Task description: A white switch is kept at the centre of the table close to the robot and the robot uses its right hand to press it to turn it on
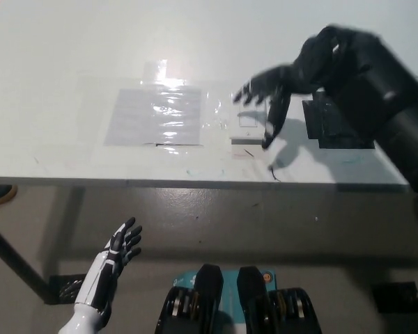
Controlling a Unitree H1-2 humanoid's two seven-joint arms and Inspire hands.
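Our black right hand [268, 94], fingers spread, hovers above the small white square switch [248, 123]; at seven o'clock, our white left hand [118, 249] rests open below the white desk [70, 83] edge.

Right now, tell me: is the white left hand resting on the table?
No. The left hand hangs below the table edge, fingers apart, holding nothing, over the floor.

No text, label, brand, number or sign can be read anywhere in the head view
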